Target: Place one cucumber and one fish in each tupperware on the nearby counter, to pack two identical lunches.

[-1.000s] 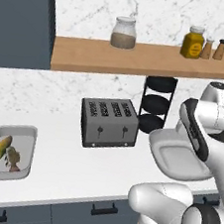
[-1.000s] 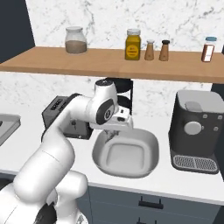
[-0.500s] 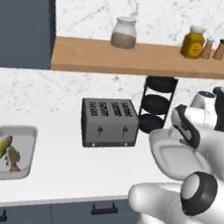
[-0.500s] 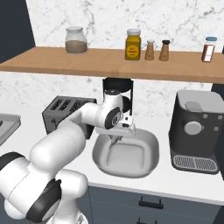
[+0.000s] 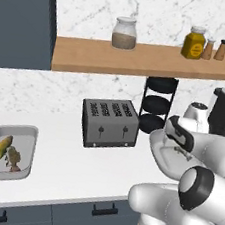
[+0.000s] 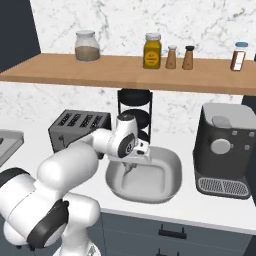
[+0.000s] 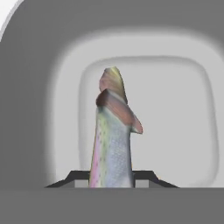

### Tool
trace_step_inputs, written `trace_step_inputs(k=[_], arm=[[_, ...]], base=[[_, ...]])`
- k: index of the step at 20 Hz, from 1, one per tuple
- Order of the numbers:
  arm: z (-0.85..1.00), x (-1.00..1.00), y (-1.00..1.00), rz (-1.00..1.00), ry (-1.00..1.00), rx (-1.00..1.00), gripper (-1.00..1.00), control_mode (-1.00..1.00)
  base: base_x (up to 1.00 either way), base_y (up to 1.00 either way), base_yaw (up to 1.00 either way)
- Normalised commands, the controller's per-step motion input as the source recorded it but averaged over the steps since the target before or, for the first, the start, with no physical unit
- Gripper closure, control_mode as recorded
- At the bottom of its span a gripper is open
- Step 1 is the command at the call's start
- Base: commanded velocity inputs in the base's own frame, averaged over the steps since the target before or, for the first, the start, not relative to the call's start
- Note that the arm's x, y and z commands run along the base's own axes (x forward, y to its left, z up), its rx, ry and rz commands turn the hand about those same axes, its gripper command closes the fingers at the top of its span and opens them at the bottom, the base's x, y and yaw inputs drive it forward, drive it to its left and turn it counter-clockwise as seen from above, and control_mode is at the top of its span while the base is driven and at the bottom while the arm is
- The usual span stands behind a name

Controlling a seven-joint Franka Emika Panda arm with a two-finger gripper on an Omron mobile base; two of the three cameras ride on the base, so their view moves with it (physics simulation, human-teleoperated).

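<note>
My gripper (image 7: 111, 179) is shut on a brownish-grey fish (image 7: 112, 131), which hangs tail-down over the floor of the wide, basin-like tupperware (image 7: 183, 113). In the right base view the gripper (image 6: 131, 166) sits low inside that tupperware (image 6: 167, 162), with the fish (image 6: 131, 171) dangling from it. From the left base view the arm covers part of the same tupperware (image 5: 157, 142). At the far left of the white counter (image 5: 67, 169) stands the second tupperware (image 5: 27, 133), holding a cucumber (image 5: 2, 147) and another fish (image 5: 14, 158) side by side.
A dark toaster (image 5: 109, 122) stands between the two trays. The black three-tier rack (image 6: 135, 107) is right behind the basin, and a coffee machine (image 6: 225, 150) is to its right. A wooden shelf (image 6: 125, 67) with jars hangs overhead.
The hand has come down with the fish from above the basin tupperware to low inside it. The left tray and its contents have not moved.
</note>
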Motion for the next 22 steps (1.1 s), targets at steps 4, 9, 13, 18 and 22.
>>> trace_step_inputs(k=[4,9,13,18,22], arm=[[-0.3,0.09,0.03,0.04,0.03,0.02,1.0,-1.0],[-0.31,0.0,0.06,0.02,0.04,0.0,-1.0,-1.0],[-0.03,0.01,0.0,0.0,0.0,0.0,-1.0,-1.0],[0.0,0.01,0.0,0.0,0.0,0.0,-1.0,-1.0],[0.21,0.0,0.02,-0.03,0.0,-0.03,-1.0,-1.0]], base=[[0.0,0.0,0.0],[0.0,0.0,0.0],[0.0,0.0,0.0],[0.0,0.0,0.0],[0.0,0.0,0.0]])
